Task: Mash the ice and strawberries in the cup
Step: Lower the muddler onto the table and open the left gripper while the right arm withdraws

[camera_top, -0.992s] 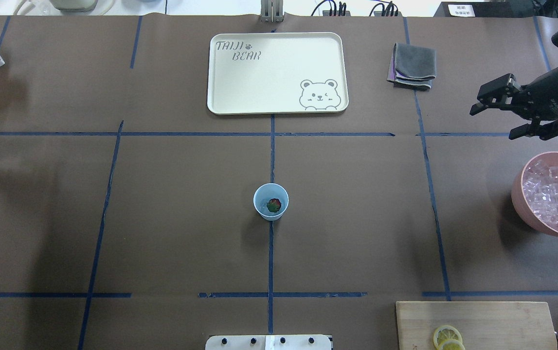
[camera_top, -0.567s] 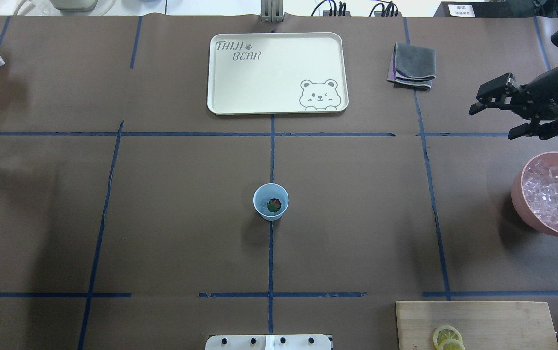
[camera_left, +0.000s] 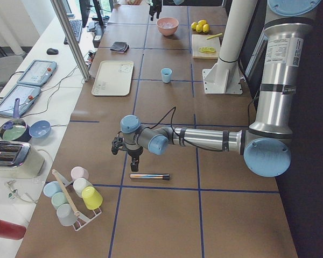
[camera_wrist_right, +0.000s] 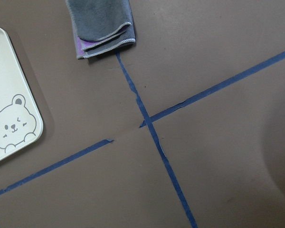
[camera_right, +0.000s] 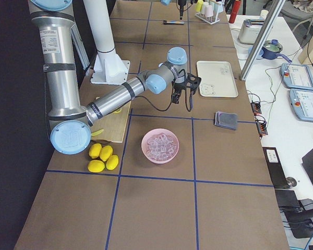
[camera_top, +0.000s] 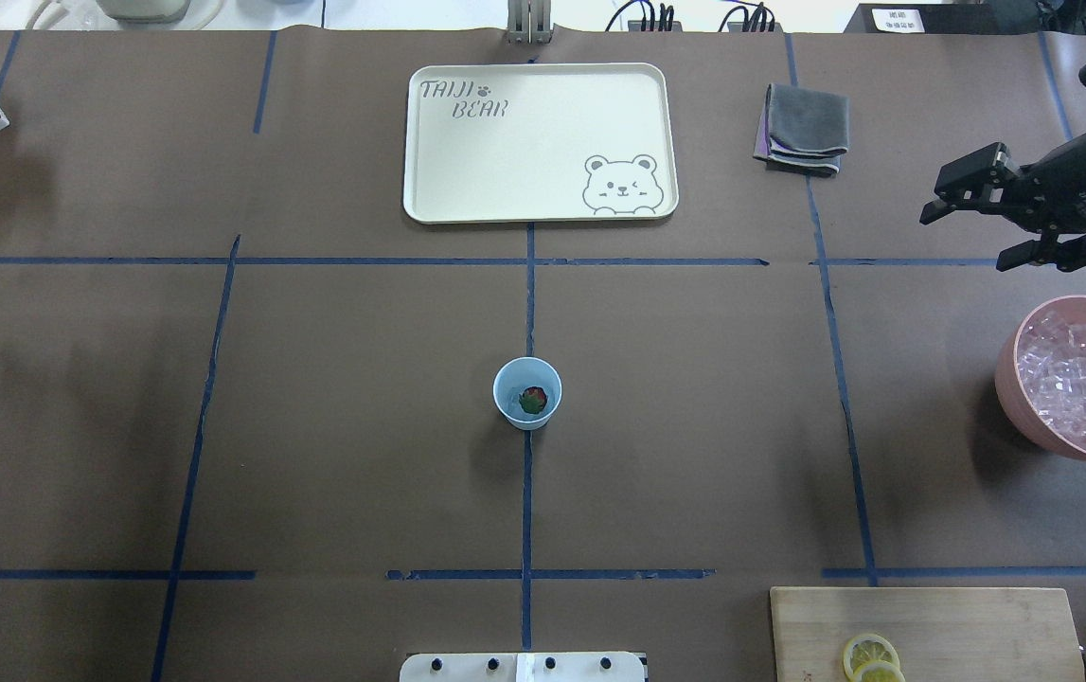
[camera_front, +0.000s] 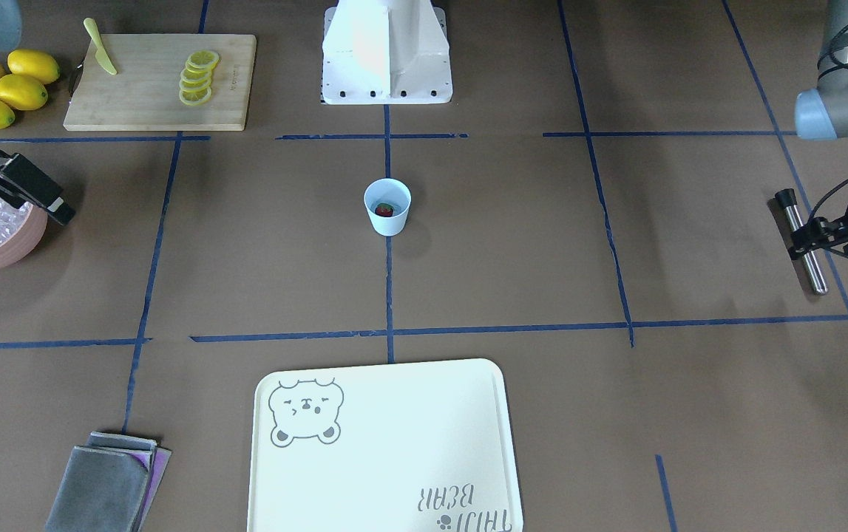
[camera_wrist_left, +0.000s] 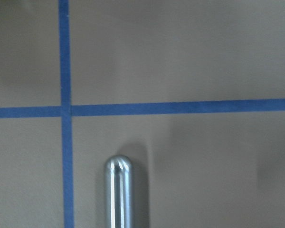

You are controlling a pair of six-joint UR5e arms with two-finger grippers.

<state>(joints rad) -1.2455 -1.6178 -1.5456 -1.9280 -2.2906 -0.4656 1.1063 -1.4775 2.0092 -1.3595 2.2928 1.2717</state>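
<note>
Right gripper [camera_top: 961,242], jaws spread and empty, hangs over bare table near the bowl [camera_top: 1011,403] that holds the ice [camera_top: 1068,379]. Left gripper [camera_front: 804,235] is over a steel rod [camera_front: 812,266] at the table's far left; its jaws are spread. The cup [camera_top: 509,415] stands upright at mid-table, well apart from both arms, with the strawberry [camera_top: 532,400] inside. No ice is seen in it.

The step in hand is judged to be withdrawing: the left gripper has let go of the rod and is rising away. Next, the right gripper would need to descend into the bowl and close on one small, slippery cube. The left would move away and leave the rod lying on the table.

The overhead view shows the right jaws plainly but crops the left arm. The front view shows rod and left gripper together. The left side view shows the rod lying flat, with the gripper apparently clear above it. The left wrist view shows only the rod's rounded end.
</note>
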